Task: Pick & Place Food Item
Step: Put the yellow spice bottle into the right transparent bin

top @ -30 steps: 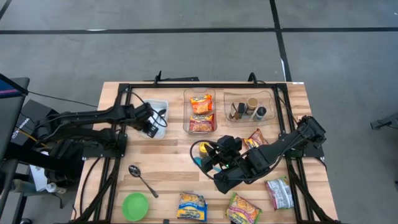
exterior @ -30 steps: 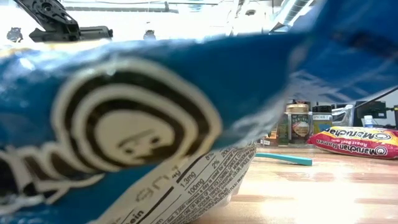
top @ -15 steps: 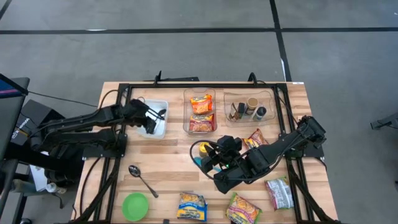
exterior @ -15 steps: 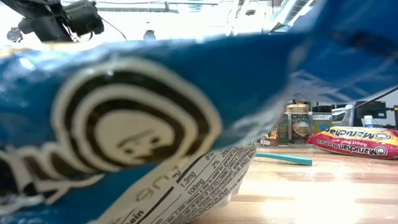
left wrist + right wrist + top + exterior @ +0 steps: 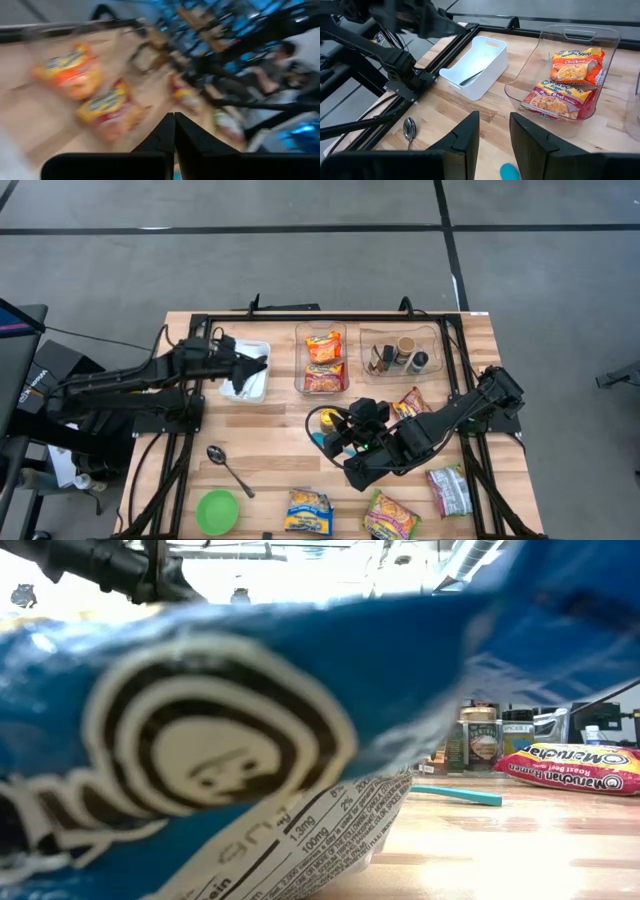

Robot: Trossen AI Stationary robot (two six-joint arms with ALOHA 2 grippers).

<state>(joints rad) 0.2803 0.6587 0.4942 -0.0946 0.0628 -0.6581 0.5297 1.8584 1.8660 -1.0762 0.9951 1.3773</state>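
Left pincer (image 5: 243, 366) has lifted up from the white bin (image 5: 262, 350) near the counter's (image 5: 270, 460) far-left corner, and its fingers have gone from slightly apart to pressed together on nothing we can see. We read this as a close and lift. Right pincer (image 5: 494, 131) hovers mid-counter, fingers apart and empty, unchanged. 2 noodle packets (image 5: 323, 360) sit in the clear tray (image 5: 299, 385) at the far edge; other packets (image 5: 309, 512) lie along the near edge, not yet placed.

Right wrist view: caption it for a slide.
White bin holding a utensil, beside a clear bin with two ramen packs; spoon on the table.
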